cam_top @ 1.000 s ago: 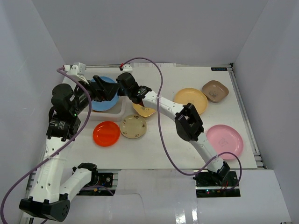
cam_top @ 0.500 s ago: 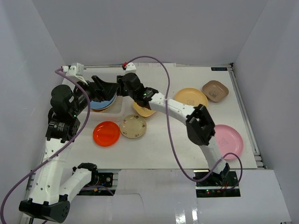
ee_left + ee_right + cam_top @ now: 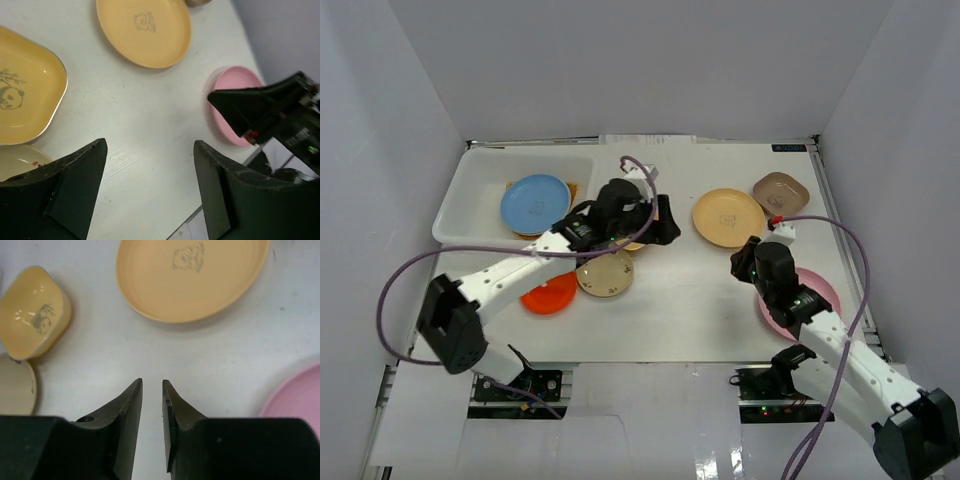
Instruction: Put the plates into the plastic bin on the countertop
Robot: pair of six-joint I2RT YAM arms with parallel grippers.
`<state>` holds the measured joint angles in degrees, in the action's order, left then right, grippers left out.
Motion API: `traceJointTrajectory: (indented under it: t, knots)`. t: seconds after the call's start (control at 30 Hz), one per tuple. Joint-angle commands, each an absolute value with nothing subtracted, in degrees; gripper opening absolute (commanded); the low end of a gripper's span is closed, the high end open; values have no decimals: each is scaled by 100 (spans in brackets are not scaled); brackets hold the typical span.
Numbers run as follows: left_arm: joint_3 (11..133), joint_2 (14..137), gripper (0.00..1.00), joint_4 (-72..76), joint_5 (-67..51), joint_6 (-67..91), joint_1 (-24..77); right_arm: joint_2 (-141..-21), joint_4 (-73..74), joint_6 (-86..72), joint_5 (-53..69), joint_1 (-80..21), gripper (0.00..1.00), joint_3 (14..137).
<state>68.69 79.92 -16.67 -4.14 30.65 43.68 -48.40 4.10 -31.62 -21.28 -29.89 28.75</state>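
Left gripper: jaws wide apart and empty, hovering over a bare patch of the white desk near its middle. Closest to it is the square yellow plastic plate with a panda print; in the top view the left wrist covers most of that plate. An edge of the round cream plate shows by one finger. The round yellow-orange plate is farther out and sits right beside the square brown one.

Right gripper: jaws nearly together with a thin gap, nothing between them. It is low over bare desk, between the round yellow-orange plate and the round pink plate. In the top view the right arm overlaps the pink plate's near side.

The square brown plate is at far right, right beside the round yellow-orange one. The round red-orange plate is just beside the cream one, partly hidden by the left arm.

The white translucent plastic bin is in the far-left corner with the round blue plate inside. An orange-tan edge pokes out from under the blue plate; I can't tell which plate it is.
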Motion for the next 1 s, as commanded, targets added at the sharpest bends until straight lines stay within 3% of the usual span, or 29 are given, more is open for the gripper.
traceJointTrajectory:
  t: [0.0, 0.47, 0.67, 0.8, 0.93, 0.97]
  knots:
    - [7391, 8864, 80, -1635, 745, 3146, 4719, -3976, 869, -3428, -2030, -2708, 30, 2427]
    - [9921, 12284, 76, -1766, 2294, 3885, 5265, -2533, 1925, -3454, -977, -2347, 40, 1609]
    - [11204, 13262, 75, -2363, 2487, 4025, 5080, -2320, 2135, -3419, -721, -2347, 44, 1775]
    - [11276, 13569, 72, -2382, 2514, 4131, 4887, -2277, 2171, -3410, -633, -2355, 44, 1819]
    - [11461, 13789, 60, -2364, 2514, 4183, 4808, -2355, 2215, -3384, -624, -2347, 44, 1872]
    - [11478, 13816, 52, -2338, 2514, 4166, 4808, -2373, 2215, -3375, -624, -2355, 44, 1881]
